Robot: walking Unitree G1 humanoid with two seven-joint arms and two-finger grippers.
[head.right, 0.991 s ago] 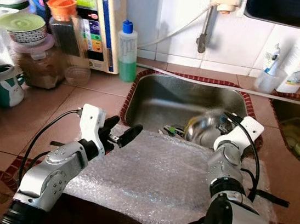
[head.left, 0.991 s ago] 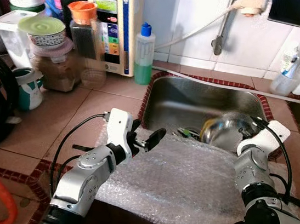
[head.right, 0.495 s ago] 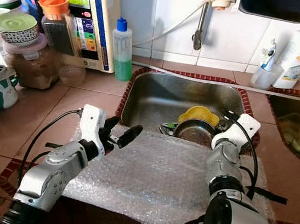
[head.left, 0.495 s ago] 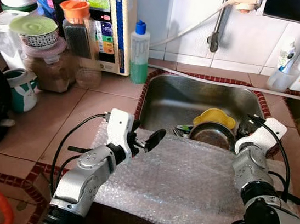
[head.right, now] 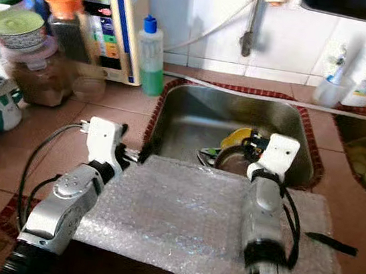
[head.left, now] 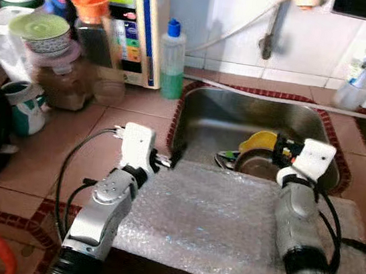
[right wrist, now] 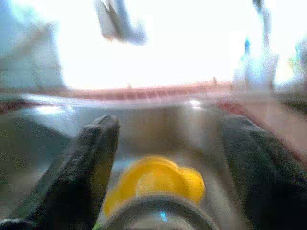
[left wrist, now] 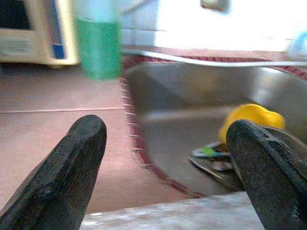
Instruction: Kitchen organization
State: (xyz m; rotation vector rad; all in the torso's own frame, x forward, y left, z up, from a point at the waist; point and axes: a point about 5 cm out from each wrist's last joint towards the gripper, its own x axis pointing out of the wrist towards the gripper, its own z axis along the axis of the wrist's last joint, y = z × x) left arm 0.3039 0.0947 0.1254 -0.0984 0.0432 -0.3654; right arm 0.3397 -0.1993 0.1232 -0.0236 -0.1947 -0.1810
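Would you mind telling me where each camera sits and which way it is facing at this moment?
Left eye, head: looks down at sink and bubble wrap; both silver arms show.
Right eye, head: same scene.
Left wrist: looks along left gripper, open, toward green bottle and sink edge.
Right wrist: looks along right gripper, open, into the sink.
Both wrist views share the yellow bowl.

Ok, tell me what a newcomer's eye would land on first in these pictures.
First, the two silver arms reaching over a sheet of bubble wrap spread on the tiled counter in front of the steel sink. The right gripper hangs open over the sink, just above a bright yellow bowl and a metal pot. The left gripper, also open, sits at the sink's near left corner, with a green-filled bottle by the wall beyond it.
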